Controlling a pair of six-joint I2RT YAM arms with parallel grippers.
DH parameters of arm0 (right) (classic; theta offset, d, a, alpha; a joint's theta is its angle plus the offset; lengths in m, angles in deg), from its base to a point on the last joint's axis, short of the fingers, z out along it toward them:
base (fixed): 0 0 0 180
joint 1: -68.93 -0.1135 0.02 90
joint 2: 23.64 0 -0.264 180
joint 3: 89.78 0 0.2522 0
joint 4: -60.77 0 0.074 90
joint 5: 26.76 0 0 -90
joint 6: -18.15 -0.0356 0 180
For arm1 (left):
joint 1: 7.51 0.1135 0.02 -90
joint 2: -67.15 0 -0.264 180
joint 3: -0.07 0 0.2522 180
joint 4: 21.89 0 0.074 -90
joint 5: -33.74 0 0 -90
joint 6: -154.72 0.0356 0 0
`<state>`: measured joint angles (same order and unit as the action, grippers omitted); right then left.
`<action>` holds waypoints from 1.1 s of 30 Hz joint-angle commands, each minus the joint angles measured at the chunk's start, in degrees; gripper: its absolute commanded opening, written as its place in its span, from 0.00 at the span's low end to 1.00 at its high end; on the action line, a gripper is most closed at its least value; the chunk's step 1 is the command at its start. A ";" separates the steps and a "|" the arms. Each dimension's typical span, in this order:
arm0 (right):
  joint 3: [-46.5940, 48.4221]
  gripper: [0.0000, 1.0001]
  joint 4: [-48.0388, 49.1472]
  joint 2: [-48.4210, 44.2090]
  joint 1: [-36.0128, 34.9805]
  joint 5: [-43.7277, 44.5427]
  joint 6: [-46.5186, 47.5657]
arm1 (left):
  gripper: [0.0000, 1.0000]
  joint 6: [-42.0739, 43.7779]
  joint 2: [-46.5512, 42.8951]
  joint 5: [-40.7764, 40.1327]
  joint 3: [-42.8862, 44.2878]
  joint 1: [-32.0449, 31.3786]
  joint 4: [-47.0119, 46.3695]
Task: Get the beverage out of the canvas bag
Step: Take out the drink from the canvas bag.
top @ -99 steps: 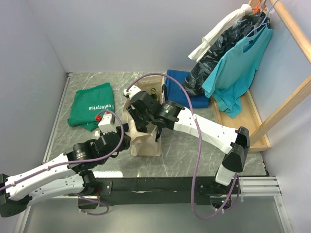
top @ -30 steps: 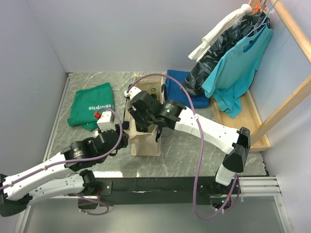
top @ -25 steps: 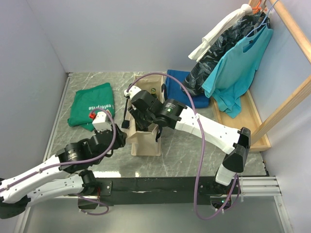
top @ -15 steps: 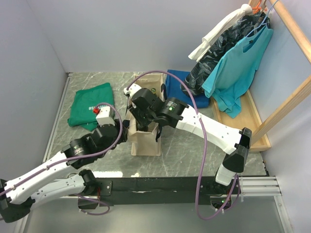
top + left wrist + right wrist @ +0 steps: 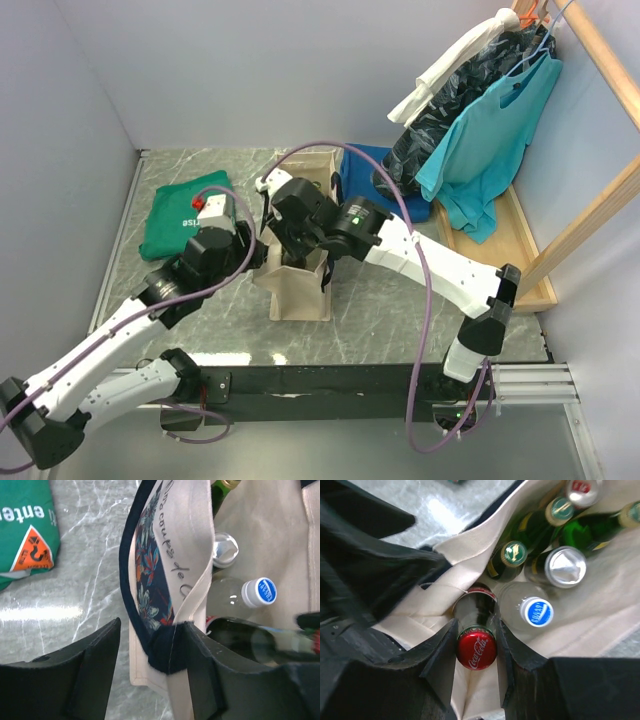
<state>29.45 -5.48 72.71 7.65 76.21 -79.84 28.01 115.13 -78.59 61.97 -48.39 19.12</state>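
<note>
Canvas bag (image 5: 300, 292): cream tote, upright at the centre of the overhead frame on the marble table (image 5: 385, 300), navy strap handle (image 5: 131, 555) along its left rim. The mouth is open and holds several drinks packed close together.

Contents, right wrist view:
- glass cola bottle (image 5: 476, 650) with red cap, lower centre of the frame, neck up against the bag's near wall
- clear bottle with blue cap (image 5: 536, 611), just to its right and touching it
- green bottle with a green-and-gold cap (image 5: 513, 553), above
- silver-topped container (image 5: 565, 566), to the upper right; more green bottles lie beyond it

Right gripper (image 5: 476, 629): reaches down into the bag's mouth, jaws closed on the neck of the cola bottle just under the cap, one finger on each side.

Left gripper (image 5: 151, 630): at the bag's left rim, jaws partly apart and straddling the canvas wall and strap. The right finger touches the strap end; a thin strip of table shows between the left finger and the bag.

Surroundings: green T-shirt (image 5: 185, 215) folded at left of the bag, blue cloth (image 5: 372, 172) to the right of it.
</note>
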 commanded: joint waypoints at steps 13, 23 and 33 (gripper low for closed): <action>28.64 0.00 -4.73 1.99 -0.07 8.38 3.68 | 0.95 7.79 7.21 6.42 15.57 8.89 -0.44; 29.88 0.00 -2.00 -0.55 0.81 12.25 5.79 | 0.96 10.25 10.98 11.50 20.32 14.86 -1.14; 28.74 0.00 2.56 -4.60 2.48 14.36 7.46 | 0.96 11.92 17.84 20.66 26.39 22.34 -2.81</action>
<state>54.83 -14.53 75.16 9.05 85.43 -75.23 38.13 131.11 -61.95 84.07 -26.87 18.20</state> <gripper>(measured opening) 0.396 0.965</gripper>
